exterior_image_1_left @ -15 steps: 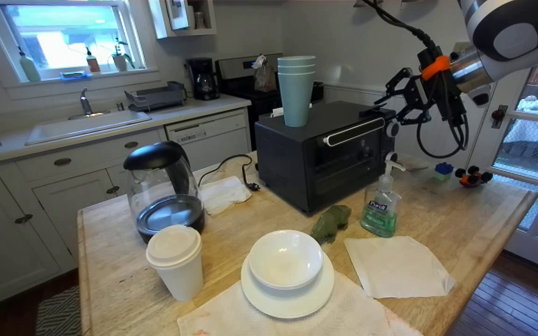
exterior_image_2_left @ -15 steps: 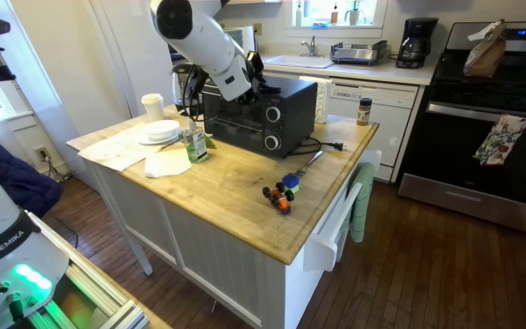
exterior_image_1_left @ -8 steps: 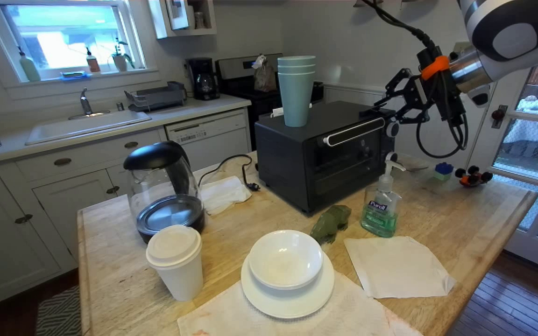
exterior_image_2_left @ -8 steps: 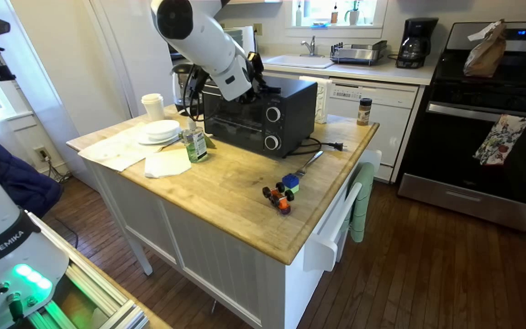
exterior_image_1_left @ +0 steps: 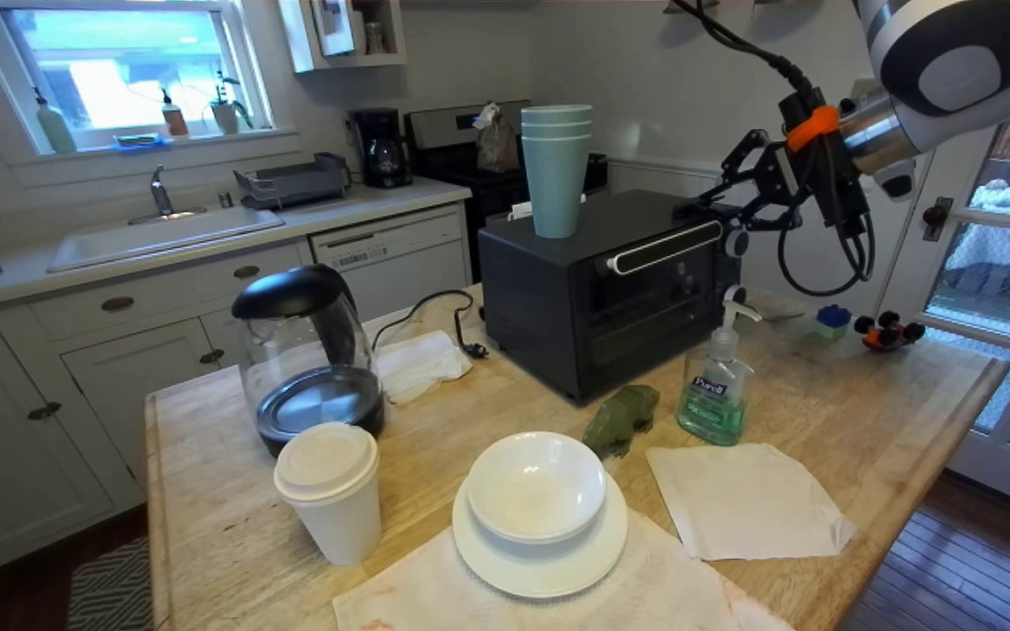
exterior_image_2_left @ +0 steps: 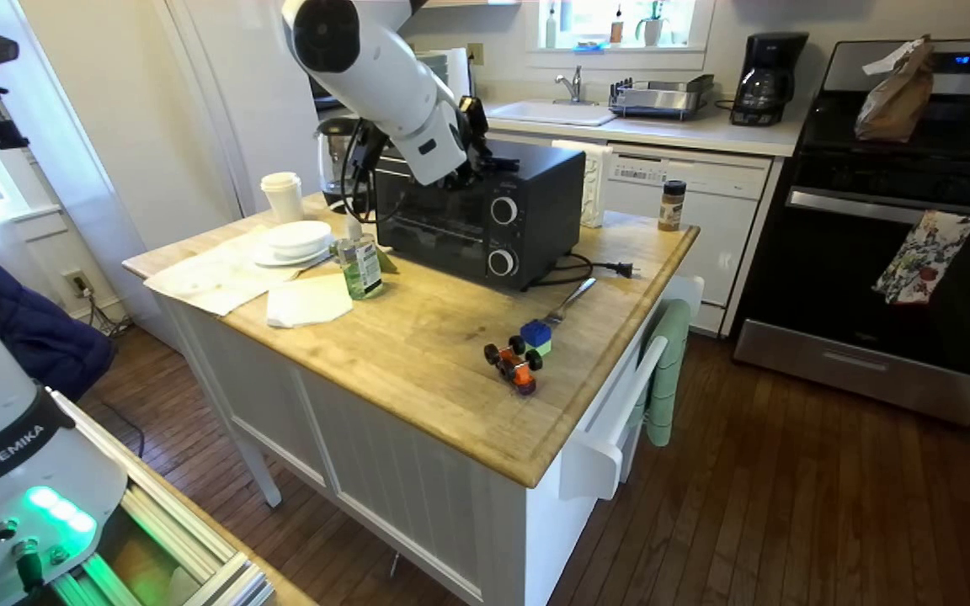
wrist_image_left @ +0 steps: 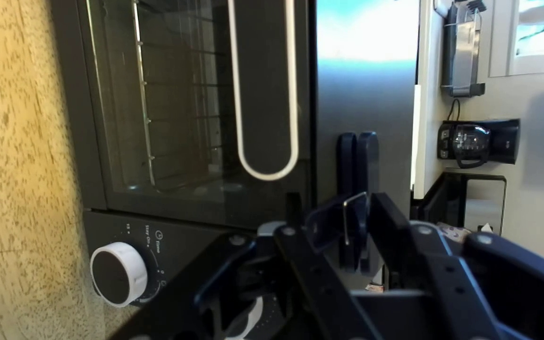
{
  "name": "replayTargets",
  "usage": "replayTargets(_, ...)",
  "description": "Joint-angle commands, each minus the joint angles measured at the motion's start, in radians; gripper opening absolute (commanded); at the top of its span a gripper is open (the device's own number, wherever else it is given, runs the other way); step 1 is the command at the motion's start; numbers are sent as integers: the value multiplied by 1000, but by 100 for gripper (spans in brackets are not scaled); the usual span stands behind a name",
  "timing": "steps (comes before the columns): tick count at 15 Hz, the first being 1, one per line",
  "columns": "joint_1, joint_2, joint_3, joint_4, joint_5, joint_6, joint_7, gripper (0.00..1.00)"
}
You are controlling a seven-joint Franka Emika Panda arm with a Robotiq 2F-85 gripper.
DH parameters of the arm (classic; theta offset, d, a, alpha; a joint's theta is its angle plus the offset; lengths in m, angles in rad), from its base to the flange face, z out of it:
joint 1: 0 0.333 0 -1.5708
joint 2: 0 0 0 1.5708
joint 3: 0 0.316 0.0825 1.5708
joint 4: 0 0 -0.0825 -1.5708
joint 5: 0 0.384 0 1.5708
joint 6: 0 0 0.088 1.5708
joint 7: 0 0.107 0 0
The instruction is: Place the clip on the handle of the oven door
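By a worktop (exterior_image_2_left: 434, 349) corner, the toy car (exterior_image_2_left: 516, 367) sits well apart from the oven door (exterior_image_2_left: 443, 229). Arm (exterior_image_2_left: 409, 101) slopes down beside its handle (wrist_image_left: 293, 94), claw (wrist_image_left: 339, 205) closing around the clip (wrist_image_left: 367, 177).

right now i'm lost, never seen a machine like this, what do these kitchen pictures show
This is a robot arm ending in a two-fingered gripper. Two pictures come from cameras outside it; the close-up comes from a wrist camera. On the wooden table are a black toaster oven, a glass kettle, a lidded cup, a bowl on a plate, hand sanitizer, a toy car and more. The gripper is closing around a black clip near the oven's pale handle, not yet on it.
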Motion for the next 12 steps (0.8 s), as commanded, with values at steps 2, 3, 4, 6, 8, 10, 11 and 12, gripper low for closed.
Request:
replayTargets(2,-1,22,-2,29,38,-7,-19,35)
replayTargets(3,-1,22,-2,31,38,-7,-19,32)
replayTargets(4,-1,21,-2,32,38,-7,-19,31)
replayTargets(6,-2,22,-2,38,37,-7,-18,27)
replayTargets(8,-2,22,-3,40,36,-7,-17,23)
replayTargets(10,-3,22,-3,42,36,-8,-17,5)
replayTargets(11,-3,23,-3,43,35,-8,-16,5)
replayTargets(12,-3,24,-3,45,35,-8,-16,1)
